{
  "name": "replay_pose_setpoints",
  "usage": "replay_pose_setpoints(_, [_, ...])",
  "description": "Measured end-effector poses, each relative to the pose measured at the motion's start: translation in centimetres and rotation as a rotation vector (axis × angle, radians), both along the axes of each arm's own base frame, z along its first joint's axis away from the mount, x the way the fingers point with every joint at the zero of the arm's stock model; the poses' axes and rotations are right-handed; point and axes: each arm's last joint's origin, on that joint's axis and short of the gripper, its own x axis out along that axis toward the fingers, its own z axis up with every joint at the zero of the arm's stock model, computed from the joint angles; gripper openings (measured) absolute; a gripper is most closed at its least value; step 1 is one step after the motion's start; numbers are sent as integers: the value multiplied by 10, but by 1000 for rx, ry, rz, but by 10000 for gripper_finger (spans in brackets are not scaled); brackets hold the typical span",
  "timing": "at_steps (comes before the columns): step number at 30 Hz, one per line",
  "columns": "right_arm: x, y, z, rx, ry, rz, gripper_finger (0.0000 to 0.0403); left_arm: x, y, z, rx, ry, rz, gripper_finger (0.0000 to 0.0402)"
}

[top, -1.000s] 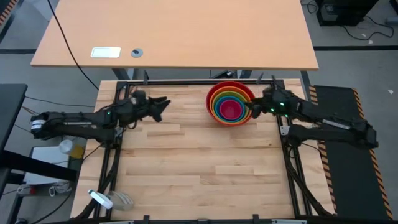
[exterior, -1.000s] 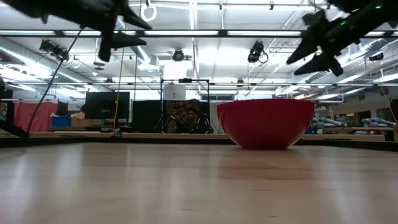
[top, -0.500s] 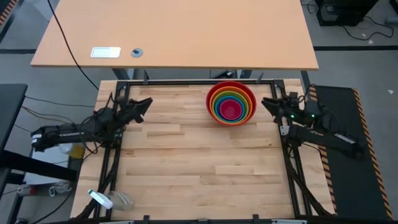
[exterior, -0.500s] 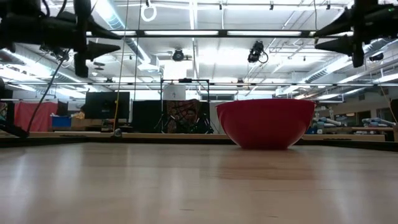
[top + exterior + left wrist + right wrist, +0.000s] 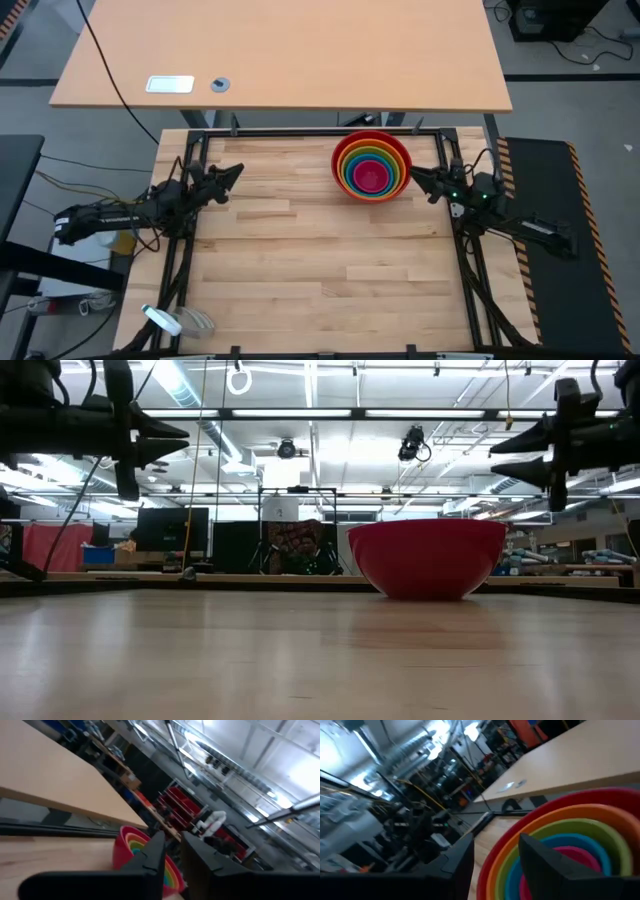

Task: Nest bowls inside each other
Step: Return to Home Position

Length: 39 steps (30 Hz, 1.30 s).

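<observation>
The bowls (image 5: 372, 166) stand nested in one stack at the table's far middle: red outermost, then orange, yellow-green and blue, with pink in the centre. The red bowl (image 5: 428, 558) rests on the wood by its base. My left gripper (image 5: 233, 173) hovers near the left edge, pointing toward the stack, its fingers open by a narrow gap (image 5: 172, 857). My right gripper (image 5: 418, 178) hovers just right of the red bowl's rim, clear of it, fingers open (image 5: 495, 855). Both wrist views show the stack ahead (image 5: 131, 845) (image 5: 580, 835).
A black frame rail (image 5: 300, 132) runs along the table's far edge, with side rails beside each arm. Beyond it stands a light wood desk (image 5: 300, 50) bearing a white card (image 5: 170, 84) and a small round disc (image 5: 219, 84). Bare wood (image 5: 320, 270) spreads toward the near edge.
Both arms have drawn back from the middle toward their own sides of the table and the left one has sunk lower. The left gripper's fingers have narrowed to a small gap. The right gripper has pulled away from the red bowl's rim and levelled out. The bowls have stayed put.
</observation>
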Motion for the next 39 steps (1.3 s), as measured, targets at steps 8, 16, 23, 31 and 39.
replay_pose_setpoints(8, [7,-2,-23,12,-10,14,162,2,-7,-12,22,56,-53,26])
replay_pose_setpoints(16, [7,-2,-21,-9,-21,17,162,4,-7,-17,28,126,-51,16])
replay_pose_setpoints(23, [7,-2,-20,29,-53,24,162,4,-7,-21,24,159,-52,16])
replay_pose_setpoints(31, [7,-2,-20,-141,43,14,162,5,-7,-30,180,363,-29,16])
replay_pose_setpoints(39, [7,-2,-20,-147,46,13,162,5,-7,-30,181,361,-29,16])
